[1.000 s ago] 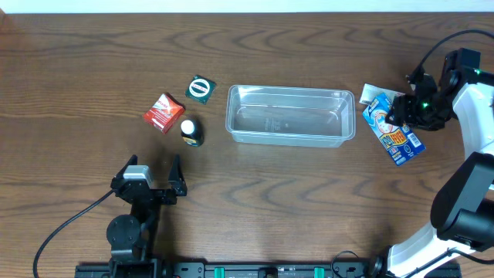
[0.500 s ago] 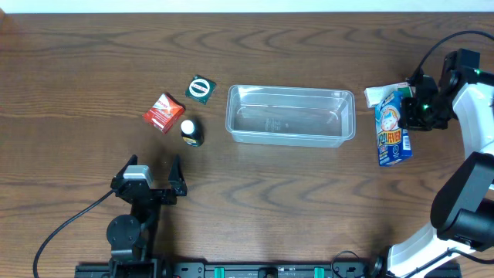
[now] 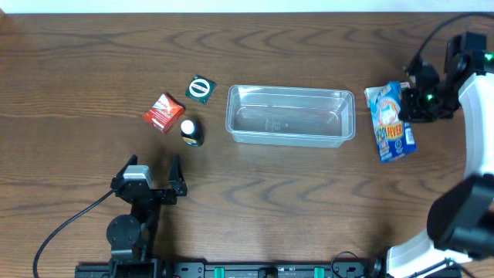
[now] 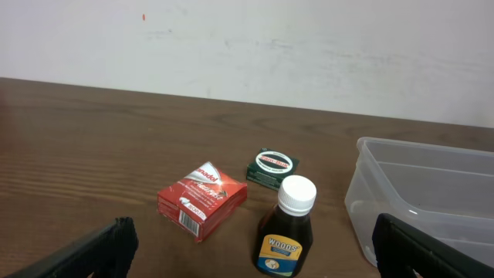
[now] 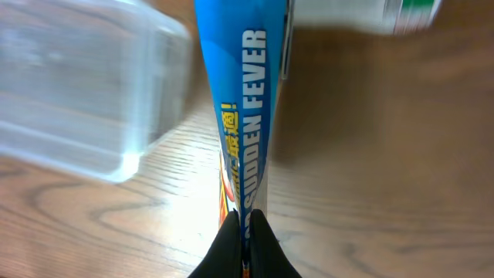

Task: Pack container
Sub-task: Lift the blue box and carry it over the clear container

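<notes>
Packing has only begun, I judge, since the container (image 3: 231, 116) sits empty in the middle of the table (image 3: 77, 77). At its 3 o'clock end, the right end effector (image 3: 411, 100) is clamped on the blue packet (image 3: 392, 123). Next the packet must travel toward 9 o'clock, clear the rim, and be released inside. The left end effector (image 3: 153, 164) rests at 7 o'clock, fingers apart.

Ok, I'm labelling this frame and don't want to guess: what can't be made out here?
Blue packet: right wrist view sees it nearly edge-on, so most print is unreadable.
White and green item: right wrist view, blurred and cut off by the top edge.
Container: left wrist view, right edge cuts off its far end.
Left gripper fingers: left wrist view, blurred and cut by the bottom edge.
</notes>
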Action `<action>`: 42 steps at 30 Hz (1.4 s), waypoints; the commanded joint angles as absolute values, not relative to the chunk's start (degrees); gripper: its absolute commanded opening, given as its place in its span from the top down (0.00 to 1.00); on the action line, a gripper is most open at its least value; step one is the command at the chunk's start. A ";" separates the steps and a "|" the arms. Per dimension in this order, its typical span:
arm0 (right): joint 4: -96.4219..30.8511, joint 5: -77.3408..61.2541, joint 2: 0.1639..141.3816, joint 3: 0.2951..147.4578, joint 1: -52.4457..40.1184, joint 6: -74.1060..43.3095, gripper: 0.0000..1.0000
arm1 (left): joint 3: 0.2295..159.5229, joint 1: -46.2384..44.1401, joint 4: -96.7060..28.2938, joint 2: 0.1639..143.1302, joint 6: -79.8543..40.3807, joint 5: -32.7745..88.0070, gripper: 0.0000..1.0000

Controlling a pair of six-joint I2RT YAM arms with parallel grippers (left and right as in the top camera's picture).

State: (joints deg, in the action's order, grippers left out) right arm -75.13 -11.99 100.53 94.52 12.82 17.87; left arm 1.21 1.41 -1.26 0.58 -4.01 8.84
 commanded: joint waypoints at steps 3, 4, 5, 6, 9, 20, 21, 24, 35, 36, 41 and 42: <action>-74.76 -13.56 89.32 100.71 4.86 29.19 0.99 | 0.23 1.69 -3.20 0.23 -3.05 9.87 0.02; -73.95 -13.56 87.68 101.03 2.85 31.11 0.99 | 0.23 1.69 -3.18 0.23 -3.05 9.87 0.02; -73.10 -13.56 86.11 101.14 0.60 33.41 0.99 | 0.23 1.69 -3.18 0.23 -3.05 9.87 0.02; -72.55 -13.58 84.90 101.14 -1.56 35.51 0.99 | 0.23 1.69 -3.20 0.23 -3.05 9.87 0.02; -72.18 -13.67 82.48 101.14 -9.76 42.26 0.99 | 0.23 1.69 -3.18 0.23 -3.05 9.87 0.02; -72.62 0.69 89.06 99.22 -26.55 46.13 0.99 | 0.23 1.69 -3.18 0.23 -3.05 9.87 0.02; -72.62 0.69 89.97 99.09 -26.55 46.81 0.99 | 0.23 1.69 -3.18 0.23 -3.05 9.87 0.02; -72.62 1.78 93.21 98.78 -26.28 48.23 0.99 | 0.23 1.69 -3.20 0.23 -3.05 9.87 0.02; -72.58 0.40 101.82 98.76 -23.24 54.19 0.99 | 0.23 1.69 -3.18 0.23 -3.05 9.87 0.02; -72.51 0.12 102.45 98.76 -22.87 55.20 0.99 | 0.23 1.69 -3.18 0.23 -3.05 9.87 0.02; -70.98 -3.05 104.55 98.76 -20.36 57.10 0.99 | 0.23 1.69 -3.18 0.23 -3.05 9.87 0.02; -70.72 -3.86 104.84 98.76 -19.73 57.89 0.99 | 0.23 1.69 -3.20 0.23 -3.05 9.87 0.02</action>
